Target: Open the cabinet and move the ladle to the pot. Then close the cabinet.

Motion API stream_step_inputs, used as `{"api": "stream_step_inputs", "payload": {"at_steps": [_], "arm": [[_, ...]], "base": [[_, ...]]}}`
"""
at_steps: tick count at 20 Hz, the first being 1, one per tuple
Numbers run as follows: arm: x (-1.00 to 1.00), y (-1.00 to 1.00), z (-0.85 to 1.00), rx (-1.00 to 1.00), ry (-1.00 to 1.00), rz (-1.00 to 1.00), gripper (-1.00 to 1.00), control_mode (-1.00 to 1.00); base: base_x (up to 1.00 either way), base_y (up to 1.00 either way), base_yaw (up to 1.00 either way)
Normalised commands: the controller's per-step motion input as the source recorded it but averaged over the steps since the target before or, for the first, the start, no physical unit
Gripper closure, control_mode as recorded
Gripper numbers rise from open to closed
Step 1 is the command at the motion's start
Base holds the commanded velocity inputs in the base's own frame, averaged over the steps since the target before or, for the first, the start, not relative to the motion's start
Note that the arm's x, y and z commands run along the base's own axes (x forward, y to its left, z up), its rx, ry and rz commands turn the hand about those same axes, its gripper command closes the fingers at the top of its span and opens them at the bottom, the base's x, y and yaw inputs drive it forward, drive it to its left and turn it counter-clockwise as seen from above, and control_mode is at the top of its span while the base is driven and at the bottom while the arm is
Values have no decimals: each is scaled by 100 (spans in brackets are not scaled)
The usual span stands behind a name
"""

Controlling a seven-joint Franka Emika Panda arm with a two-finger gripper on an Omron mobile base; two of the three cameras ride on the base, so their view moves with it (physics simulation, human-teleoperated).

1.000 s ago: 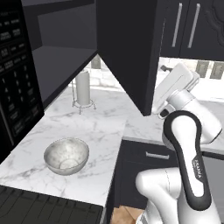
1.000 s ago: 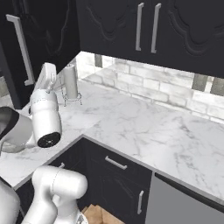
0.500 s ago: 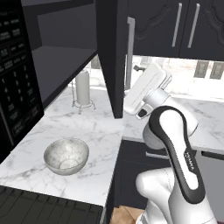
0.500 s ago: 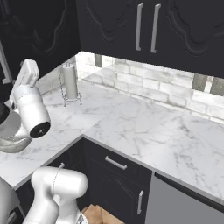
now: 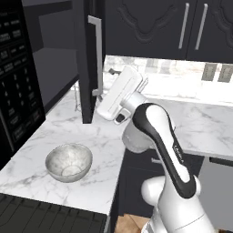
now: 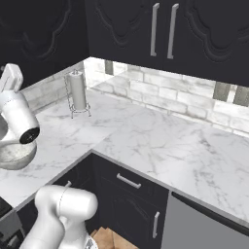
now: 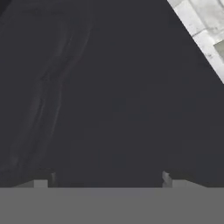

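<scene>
The tool (image 7: 107, 181) stands spread wide, its two tips apart at the bottom of the hand view with nothing between them, facing a dark panel whose curved moulding marks it as the cabinet door (image 7: 87, 87). In the left base view the white hand (image 5: 119, 93) sits just beside the cabinet door (image 5: 87, 59), which stands swung out edge-on towards the camera, its long silver bar handle (image 5: 98, 54) close to the hand (whether they touch cannot be told). Behind the door the cabinet's dark shelf (image 5: 52, 68) is open to view. Below, on the marble table (image 5: 86, 150), a pale speckled bowl (image 5: 68, 162) rests near the front edge. A paper towel holder (image 6: 78, 92) stands upright on the table by the tiled wall. The black microwave (image 5: 16, 77) is at the left. Two further dark wall cabinets (image 6: 165, 34) hang closed to the right.
</scene>
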Motion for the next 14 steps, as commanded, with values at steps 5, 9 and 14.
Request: {"api": "stream_step_inputs", "payload": {"at_steps": [5, 9, 14], "arm": [[22, 100, 0, 2, -7, 4, -100, -100], [28, 100, 0, 1, -10, 0, -100, -100], [36, 100, 0, 0, -7, 0, -100, -100]], "base": [[0, 0, 0], [0, 0, 0], [0, 0, 0]]}}
